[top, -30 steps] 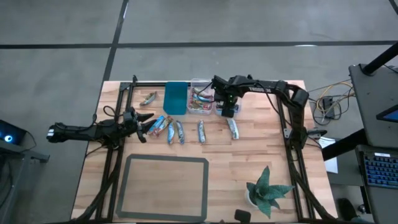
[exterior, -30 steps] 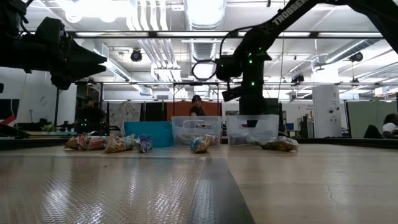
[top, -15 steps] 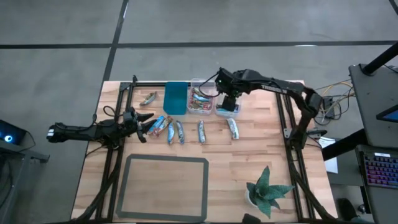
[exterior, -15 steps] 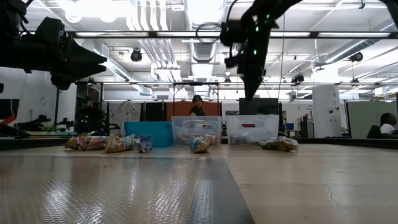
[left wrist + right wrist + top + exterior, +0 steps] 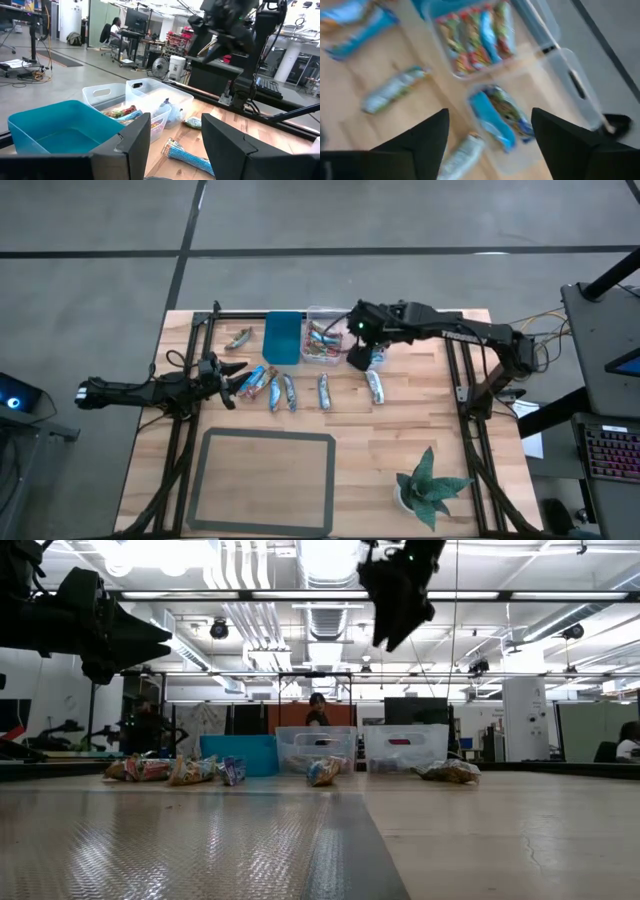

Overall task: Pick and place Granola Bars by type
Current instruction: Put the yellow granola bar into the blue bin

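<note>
A wooden table (image 5: 400, 430) fills the workspace, with a concrete floor around it. The right gripper (image 5: 360, 352) hangs above a clear bin (image 5: 555, 85) holding blue bars (image 5: 492, 122), its fingers spread and empty. Beside that bin, a second clear bin (image 5: 322, 340) holds multicoloured bars, then a teal bin (image 5: 282, 338). The left gripper (image 5: 228, 383) hovers half-open, empty, just beside a row of granola bars (image 5: 272, 388) on the table.

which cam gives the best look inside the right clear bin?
Right wrist view: it looks down into the right clear bin and shows a blue bar inside. High view has the right end effector covering most of it. Low view sees only its side wall; left wrist view only part of its contents, from the side.
</note>
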You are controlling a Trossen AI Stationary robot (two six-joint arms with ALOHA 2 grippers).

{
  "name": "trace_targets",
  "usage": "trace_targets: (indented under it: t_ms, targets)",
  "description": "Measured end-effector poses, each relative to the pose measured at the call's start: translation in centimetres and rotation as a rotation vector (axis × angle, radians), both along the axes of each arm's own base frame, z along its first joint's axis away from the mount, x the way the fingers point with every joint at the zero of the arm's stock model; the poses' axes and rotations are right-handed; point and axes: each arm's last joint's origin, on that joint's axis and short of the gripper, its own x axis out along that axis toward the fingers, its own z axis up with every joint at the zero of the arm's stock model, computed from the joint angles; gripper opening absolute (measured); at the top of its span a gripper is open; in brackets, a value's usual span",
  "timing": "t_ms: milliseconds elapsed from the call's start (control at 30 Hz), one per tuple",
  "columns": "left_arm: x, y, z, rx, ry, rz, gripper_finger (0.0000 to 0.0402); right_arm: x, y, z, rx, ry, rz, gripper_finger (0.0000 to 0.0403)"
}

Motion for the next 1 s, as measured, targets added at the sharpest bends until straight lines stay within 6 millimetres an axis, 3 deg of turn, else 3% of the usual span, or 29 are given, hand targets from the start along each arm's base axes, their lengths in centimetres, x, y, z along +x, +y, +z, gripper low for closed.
trace_targets:
  t_ms: [467, 1000]
  targets:
    - [0.0, 0.0, 0.0, 0.000, 0.000, 0.000, 0.0159, 4.3, 8.5, -0.1, 0.010, -0.222, 0.199, 0.0328]
    - [0.0, 0.0, 0.0, 0.000, 0.001, 0.000, 0.0159, 6.3, 13.9, -1.3, 0.023, -0.300, 0.340, 0.0313]
